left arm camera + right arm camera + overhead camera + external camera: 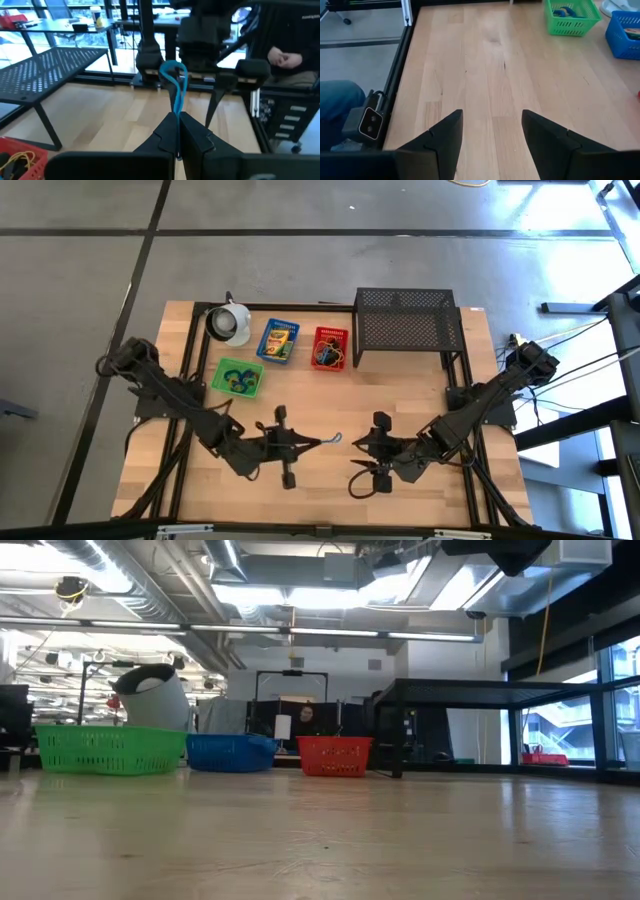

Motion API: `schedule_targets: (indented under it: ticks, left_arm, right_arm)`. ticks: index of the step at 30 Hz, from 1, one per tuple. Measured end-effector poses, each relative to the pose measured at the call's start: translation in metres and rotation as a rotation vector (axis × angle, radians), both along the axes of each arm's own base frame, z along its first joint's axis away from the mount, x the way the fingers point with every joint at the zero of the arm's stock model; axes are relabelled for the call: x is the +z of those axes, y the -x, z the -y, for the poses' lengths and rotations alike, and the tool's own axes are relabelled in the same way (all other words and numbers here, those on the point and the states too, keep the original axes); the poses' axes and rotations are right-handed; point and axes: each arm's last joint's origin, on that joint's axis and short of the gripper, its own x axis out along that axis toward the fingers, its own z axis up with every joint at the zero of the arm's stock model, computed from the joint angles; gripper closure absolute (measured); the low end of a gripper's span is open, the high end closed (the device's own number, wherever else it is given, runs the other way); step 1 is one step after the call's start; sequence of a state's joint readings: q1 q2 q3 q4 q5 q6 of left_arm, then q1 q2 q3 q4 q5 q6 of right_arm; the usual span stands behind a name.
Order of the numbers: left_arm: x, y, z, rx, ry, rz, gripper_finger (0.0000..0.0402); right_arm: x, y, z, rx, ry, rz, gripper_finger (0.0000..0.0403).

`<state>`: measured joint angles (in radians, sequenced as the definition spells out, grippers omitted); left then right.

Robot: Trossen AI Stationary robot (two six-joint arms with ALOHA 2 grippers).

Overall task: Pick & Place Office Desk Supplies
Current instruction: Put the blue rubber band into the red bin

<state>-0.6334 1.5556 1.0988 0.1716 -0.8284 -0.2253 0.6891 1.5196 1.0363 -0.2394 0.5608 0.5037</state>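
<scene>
My left gripper (316,443) hovers over the near middle of the table, shut on a blue rubber-band loop (331,439). In the left wrist view the loop (175,82) sticks out ahead of the shut fingertips (178,120). My right gripper (358,457) faces it from the table's right, open and touching nothing; bare wood shows between its fingers (492,135). More bands lie in the green basket (238,376) and the red basket (329,348). A yellow-green crayon box lies in the blue basket (279,340). My left gripper pinches the blue rubber-band loop by its near end (178,111) between its two fingertips (167,127). The fingers come level from the table's left. The loop is lifted clear of the table and stands out past the fingertips toward the right arm.
A white cup (230,322) lies at the far left. A black wire-mesh rack (405,320) stands at the far right. Bare wood stretches along the near edge (320,840). A person's hands (282,57) show beyond the table's right side.
</scene>
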Motion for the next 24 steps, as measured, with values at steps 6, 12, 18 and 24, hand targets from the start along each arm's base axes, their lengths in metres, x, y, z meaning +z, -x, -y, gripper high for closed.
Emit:
schedule_targets:
  ticks: [6,12,18,24]
  left_arm:
    - [0.002,-0.003,-0.008,0.101,-0.014,0.024,0.0396]
    - [-0.003,-0.014,-0.035,0.256,-0.040,-0.008,0.0396]
    - [-0.009,-0.030,-0.080,0.418,-0.015,-0.046,0.0395]
    - [-0.013,-0.043,-0.137,0.586,0.001,-0.069,0.0395]
  right_arm:
    - [0.000,0.000,0.000,0.008,0.010,0.002,0.0195]
    - [0.000,0.000,0.000,0.008,0.009,0.003,0.0196]
    - [0.000,0.000,0.000,0.008,0.009,0.003,0.0196]
    - [0.000,0.000,0.000,0.011,0.013,0.003,0.0196]
